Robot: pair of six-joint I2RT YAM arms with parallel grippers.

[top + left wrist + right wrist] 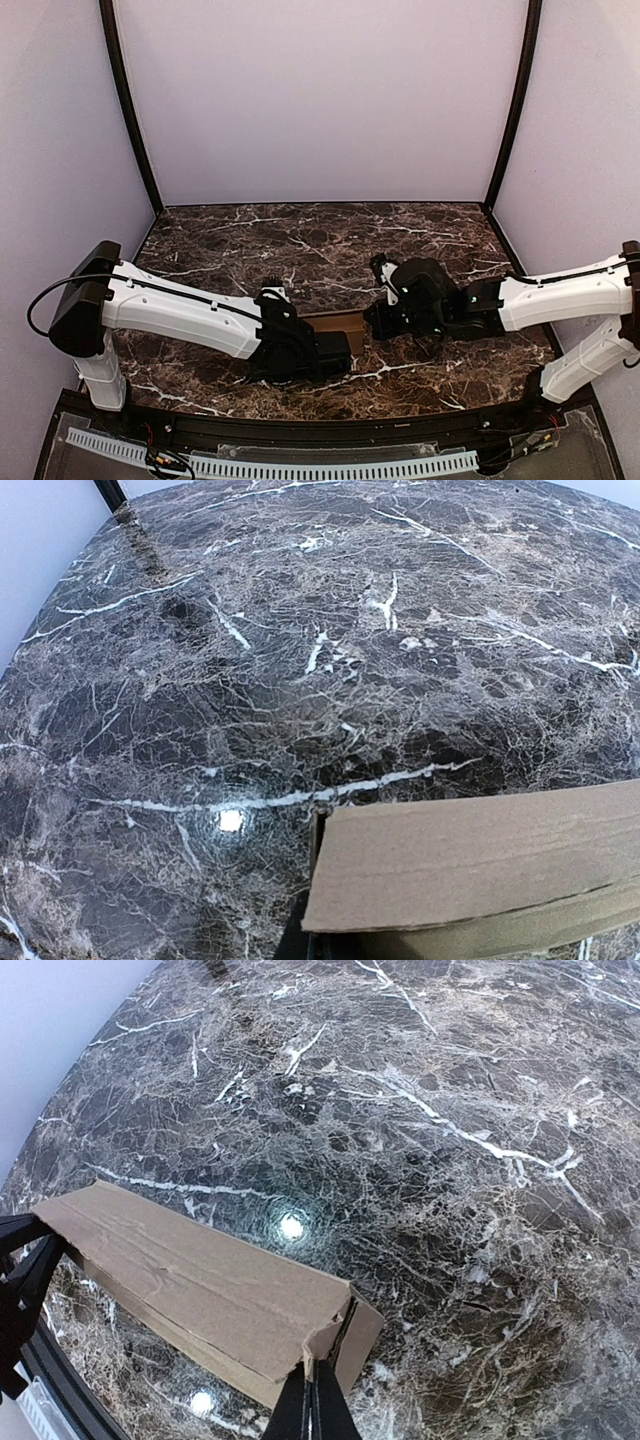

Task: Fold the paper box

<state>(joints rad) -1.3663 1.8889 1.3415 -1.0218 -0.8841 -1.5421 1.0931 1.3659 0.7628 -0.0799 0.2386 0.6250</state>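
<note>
Right pincer is pinching one end of the paper box, left pincer apparently clamping the other, near the middle of the near edge of the table. Folding is looking underway; next, a flap is needing creasing.

No writing can be read — the paper box is plain brown.

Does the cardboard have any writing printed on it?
No, the paper box shows only plain brown cardboard with creases, no print.
</note>
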